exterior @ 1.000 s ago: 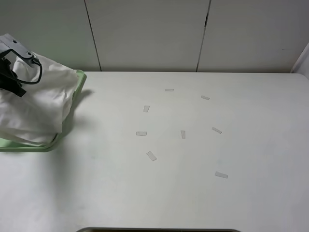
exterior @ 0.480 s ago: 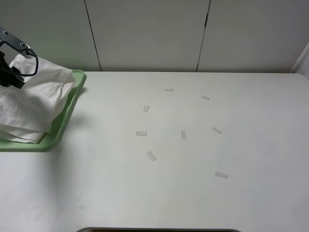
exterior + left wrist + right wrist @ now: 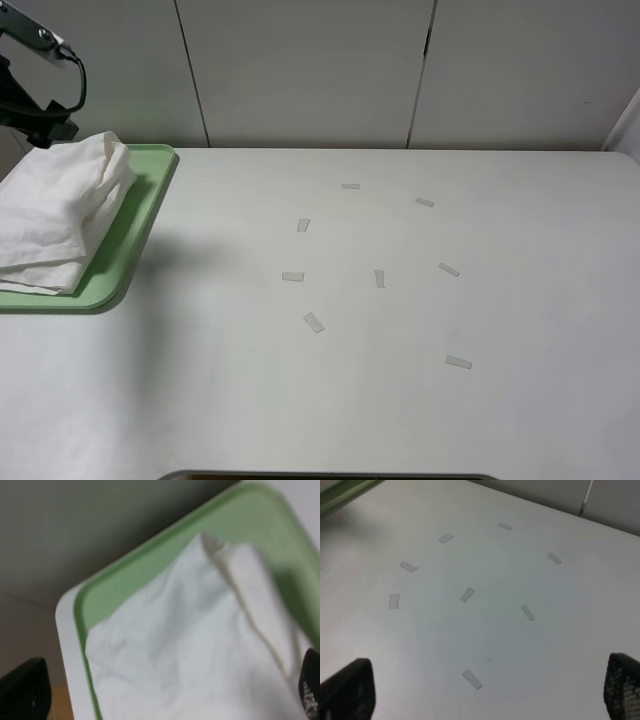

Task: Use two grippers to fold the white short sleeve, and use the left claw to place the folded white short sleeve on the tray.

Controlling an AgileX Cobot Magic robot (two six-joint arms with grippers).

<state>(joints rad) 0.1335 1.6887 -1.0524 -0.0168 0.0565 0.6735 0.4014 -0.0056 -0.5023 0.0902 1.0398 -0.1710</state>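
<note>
The white short sleeve (image 3: pixel 60 205) lies folded and wrinkled on the pale green tray (image 3: pixel 140 235) at the table's far left. The left claw (image 3: pixel 47 129) hangs just above the shirt's back edge, apart from the cloth. In the left wrist view its two fingertips (image 3: pixel 25 690) stand wide apart, so the left gripper (image 3: pixel 167 692) is open over the shirt (image 3: pixel 190 640) and the tray's rim (image 3: pixel 150 550). The right gripper (image 3: pixel 484 692) is open over bare table with nothing between its fingertips (image 3: pixel 622 685). It does not show in the exterior view.
Several small pale tape strips (image 3: pixel 314 321) are scattered over the middle of the white table (image 3: pixel 400 400). A white panelled wall (image 3: pixel 300 70) runs behind the table. A dark edge (image 3: pixel 330 476) shows at the front.
The left claw has opened, let go of the shirt and risen. The shirt has dropped from a lifted bundle and now lies flat on the tray.
</note>
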